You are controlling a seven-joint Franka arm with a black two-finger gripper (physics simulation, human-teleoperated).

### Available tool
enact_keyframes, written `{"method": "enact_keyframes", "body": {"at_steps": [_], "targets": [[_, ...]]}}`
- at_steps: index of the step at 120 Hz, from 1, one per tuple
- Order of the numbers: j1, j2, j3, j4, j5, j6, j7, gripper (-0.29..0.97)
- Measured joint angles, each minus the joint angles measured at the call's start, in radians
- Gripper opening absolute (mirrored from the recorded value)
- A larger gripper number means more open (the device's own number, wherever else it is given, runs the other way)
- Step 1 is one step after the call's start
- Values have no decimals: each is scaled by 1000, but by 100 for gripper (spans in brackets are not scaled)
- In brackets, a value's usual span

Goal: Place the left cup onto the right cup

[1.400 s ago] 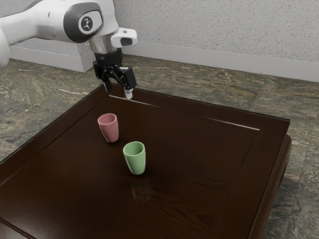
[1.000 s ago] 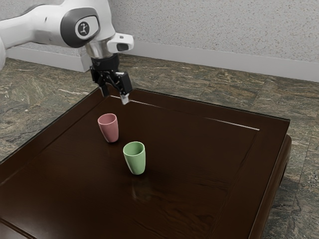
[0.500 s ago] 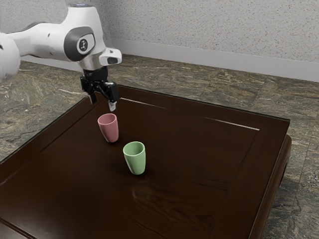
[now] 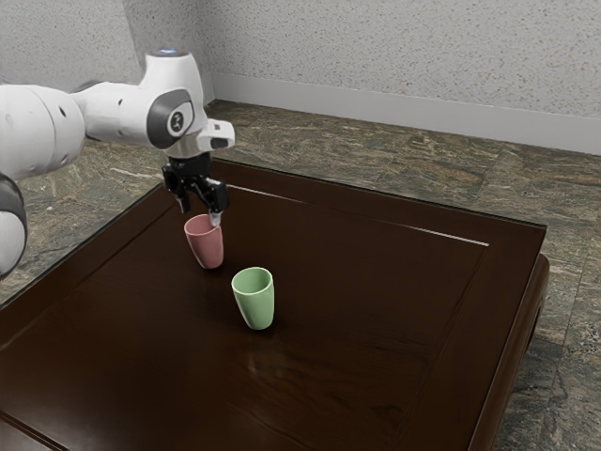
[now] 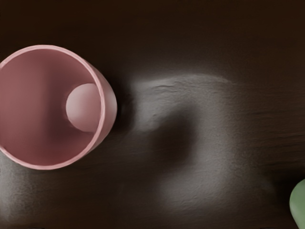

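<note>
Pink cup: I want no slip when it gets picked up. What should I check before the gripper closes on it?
1. Pink cup stands upright on the table: ok.
2. Gripper is open: ok.
3. Gripper is low over the pink cup's rim: ok in the exterior view.
4. One finger inside the rim and one outside: cannot tell.
5. Green cup is upright with its mouth up, ready to receive: ok.
6. Green cup stands apart from the pink cup, leaving room for the grasp: ok.
</note>
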Motion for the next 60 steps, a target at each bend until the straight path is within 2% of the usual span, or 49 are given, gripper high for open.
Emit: {"method": "enact_keyframes", "body": {"at_steps": [24, 60], "targets": [[4, 50, 1, 29, -17, 44, 15, 41], [32, 156, 2, 99, -28, 103, 30, 38]]}}
